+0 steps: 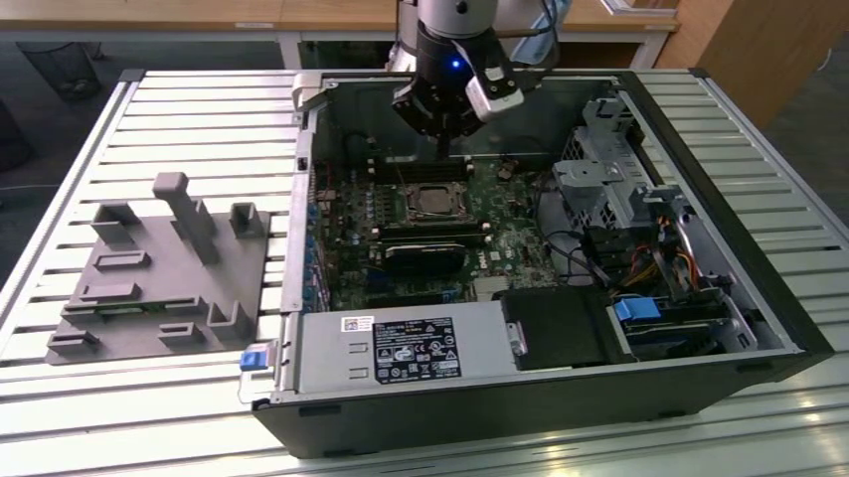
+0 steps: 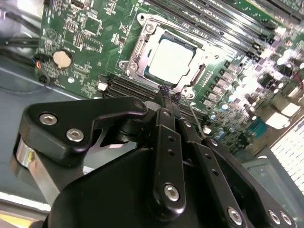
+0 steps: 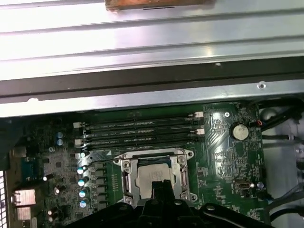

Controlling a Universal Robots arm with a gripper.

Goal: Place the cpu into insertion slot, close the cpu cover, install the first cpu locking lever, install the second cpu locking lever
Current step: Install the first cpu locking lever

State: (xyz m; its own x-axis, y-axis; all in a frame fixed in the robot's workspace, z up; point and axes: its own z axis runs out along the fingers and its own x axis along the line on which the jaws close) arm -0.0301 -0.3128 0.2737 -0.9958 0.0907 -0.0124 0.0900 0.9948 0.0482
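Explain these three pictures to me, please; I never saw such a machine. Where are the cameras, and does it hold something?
This is a robot arm with a gripper reaching into an open computer case on a slatted table. The exterior view looks from outside; both wrist views come from cameras riding on the arm. A grey fixture lies beside the case. On the green board, the cpu sits under the closed cpu cover. The fingers are together, their tips beside that cover; I see nothing held between them.

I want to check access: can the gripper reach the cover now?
Probably yes. The gripper hangs close by the cover, inside the open case, and nothing lies between them.
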